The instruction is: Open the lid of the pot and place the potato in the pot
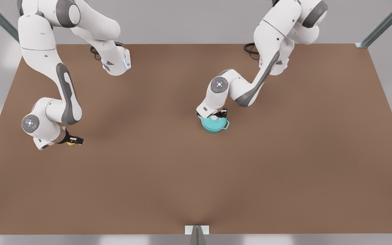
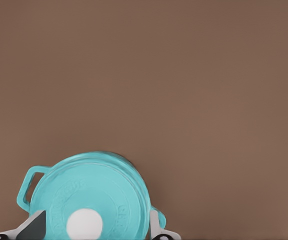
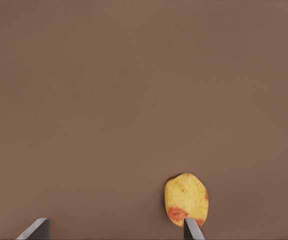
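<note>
Left gripper (image 1: 220,114) — right of centre in the front view, directly over the flat round teal pot lid (image 2: 91,197); its fingertips (image 2: 33,227) stand spread on either side of the small white knob (image 2: 84,223), touching nothing. Judged step: seizing the knob. Done well, the gripper centres on the knob, descends until the pads flank it, closes, then lifts straight up so the lid clears the rim without dragging the pot sideways.

Right gripper (image 1: 74,140) — lower left of the front view, low over the brown bench (image 1: 196,177); its fingers also stand apart, one tip (image 3: 193,229) just beside the potato, the other well to the side. It should shift until the potato lies midway between the tips before closing.

Small round teal cooking pot (image 1: 214,124) — just right of centre in the front view, lid seated, one loop handle (image 2: 28,186) showing at lower left of the left wrist view.

Lumpy yellow potato (image 3: 186,199) — oval, speckled, with a reddish patch at one end, lying on the bench, well apart from the pot.
</note>
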`<control>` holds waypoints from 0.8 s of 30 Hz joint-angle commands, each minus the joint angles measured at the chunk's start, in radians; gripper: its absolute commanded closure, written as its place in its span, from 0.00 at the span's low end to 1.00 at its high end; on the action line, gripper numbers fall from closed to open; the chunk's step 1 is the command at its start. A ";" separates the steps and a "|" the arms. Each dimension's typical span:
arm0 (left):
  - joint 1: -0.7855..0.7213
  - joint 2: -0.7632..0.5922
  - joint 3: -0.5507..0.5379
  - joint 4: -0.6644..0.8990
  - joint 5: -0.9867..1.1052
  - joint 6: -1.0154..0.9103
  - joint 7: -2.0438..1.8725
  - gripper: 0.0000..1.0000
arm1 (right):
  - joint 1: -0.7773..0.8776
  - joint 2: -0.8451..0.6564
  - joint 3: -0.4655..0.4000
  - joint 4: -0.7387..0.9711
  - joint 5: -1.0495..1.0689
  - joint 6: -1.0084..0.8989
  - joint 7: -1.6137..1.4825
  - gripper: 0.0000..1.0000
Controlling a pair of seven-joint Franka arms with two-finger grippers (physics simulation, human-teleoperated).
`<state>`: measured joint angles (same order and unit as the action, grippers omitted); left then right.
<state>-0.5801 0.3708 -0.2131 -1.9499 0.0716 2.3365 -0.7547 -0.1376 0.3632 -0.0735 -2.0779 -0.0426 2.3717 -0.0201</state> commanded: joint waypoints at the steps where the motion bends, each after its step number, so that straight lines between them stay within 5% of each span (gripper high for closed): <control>1: -0.001 -0.001 0.000 -0.012 0.048 0.032 -0.215 0.00 | -0.010 0.010 0.000 0.002 0.001 0.086 -0.050 0.00; 21: 0.003 0.031 0.003 -0.124 0.100 0.136 -0.250 0.00 | -0.091 0.037 0.006 -0.110 -0.051 0.242 -0.138 0.00; 24: 0.003 0.031 0.003 -0.124 0.100 0.136 -0.259 0.34 | -0.105 0.059 0.006 -0.110 -0.071 0.264 -0.139 0.00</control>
<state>-0.5767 0.4028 -0.2098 -2.0740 0.1705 2.4630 -0.9336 -0.2411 0.4188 -0.0675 -2.1870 -0.1033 2.5924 -0.0995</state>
